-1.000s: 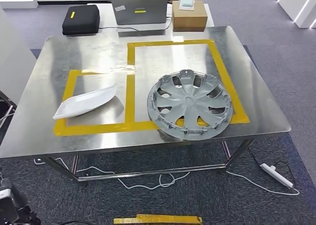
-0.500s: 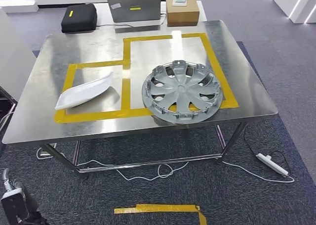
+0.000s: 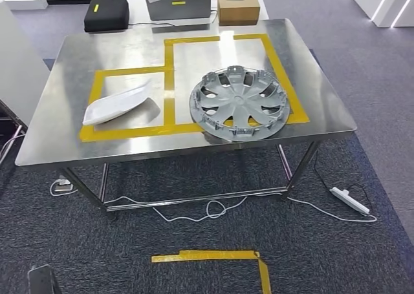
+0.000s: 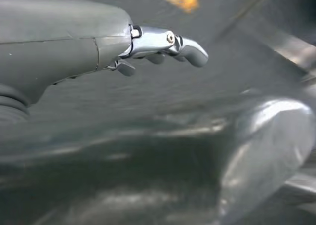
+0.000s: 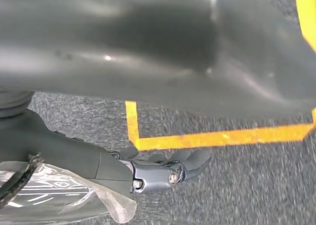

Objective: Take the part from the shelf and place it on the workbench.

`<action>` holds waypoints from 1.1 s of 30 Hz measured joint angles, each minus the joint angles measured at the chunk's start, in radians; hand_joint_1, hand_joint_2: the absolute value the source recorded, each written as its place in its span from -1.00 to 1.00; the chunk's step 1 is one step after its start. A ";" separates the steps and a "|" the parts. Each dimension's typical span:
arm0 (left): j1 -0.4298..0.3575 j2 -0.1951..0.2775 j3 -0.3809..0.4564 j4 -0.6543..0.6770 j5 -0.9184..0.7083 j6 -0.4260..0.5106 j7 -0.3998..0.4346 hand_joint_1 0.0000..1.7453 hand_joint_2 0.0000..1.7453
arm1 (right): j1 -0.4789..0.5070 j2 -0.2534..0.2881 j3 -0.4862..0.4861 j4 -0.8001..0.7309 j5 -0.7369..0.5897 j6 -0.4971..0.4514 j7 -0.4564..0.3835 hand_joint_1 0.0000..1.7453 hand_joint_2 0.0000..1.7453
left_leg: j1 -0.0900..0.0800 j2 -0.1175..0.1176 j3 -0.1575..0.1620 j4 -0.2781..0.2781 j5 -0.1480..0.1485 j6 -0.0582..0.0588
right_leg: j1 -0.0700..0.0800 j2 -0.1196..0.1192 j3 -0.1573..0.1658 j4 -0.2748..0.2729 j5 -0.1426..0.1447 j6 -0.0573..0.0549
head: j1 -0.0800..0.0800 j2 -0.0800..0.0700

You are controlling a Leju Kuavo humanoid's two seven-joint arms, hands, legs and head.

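On the steel workbench (image 3: pixel 68 61) a grey wheel cover (image 3: pixel 239 102) lies in the large yellow-taped square, overlapping the tape at its near edge. In the smaller taped square to its left rests a white curved plastic part (image 3: pixel 117 103). My left hand (image 4: pixel 164 44) hangs over the dark carpet, fingers stretched out, holding nothing. The fingers of my right hand (image 5: pixel 164 170) are also extended and empty, above a yellow tape corner (image 5: pixel 134 136) on the floor. Both hands are far from the workbench.
At the far edge stand a black case (image 3: pixel 106 13), a laptop (image 3: pixel 176 0) and a cardboard box (image 3: pixel 237 6). Cables and a power strip (image 3: pixel 349 200) lie under the bench. Yellow floor tape (image 3: pixel 215 256) marks the carpet in front. A white panel (image 3: pixel 15 55) stands at the left.
The whole view has shifted: the workbench now sits higher and smaller in the picture and more carpet shows in front, so the camera has drawn back. The parts on the bench have not moved.
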 joint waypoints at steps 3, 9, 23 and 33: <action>-0.006 0.011 -0.008 0.133 -0.088 0.026 0.071 -1.00 -1.00 | 0.000 -0.007 0.000 0.000 0.008 0.002 0.004 -1.00 -1.00 | 0.000 0.006 -0.039 -0.001 0.035 0.016 | -0.003 0.001 -0.048 0.143 -0.145 0.014 | 0.005 0.000; -0.009 0.013 -0.047 0.277 -0.192 -0.007 0.238 -1.00 -1.00 | -0.003 -0.020 0.000 0.000 0.018 0.005 0.001 -1.00 -1.00 | -0.008 0.011 -0.139 0.025 0.096 0.012 | -0.001 0.000 0.082 0.134 -0.094 0.010 | 0.005 0.000; -0.007 0.024 -0.118 0.356 -0.230 -0.008 0.262 -1.00 -1.00 | -0.011 -0.026 0.000 0.001 0.022 0.007 0.000 -1.00 -1.00 | 0.010 0.003 -0.144 0.281 -0.024 -0.048 | -0.001 -0.010 0.064 -0.036 -0.022 -0.038 | -0.005 0.000; -0.013 0.022 -0.125 0.367 -0.211 -0.057 0.284 -1.00 -1.00 | -0.009 -0.027 0.000 0.001 0.018 0.008 -0.003 -1.00 -1.00 | 0.004 0.003 -0.038 0.017 0.022 0.015 | -0.008 -0.002 -0.037 0.107 -0.107 0.014 | 0.002 0.000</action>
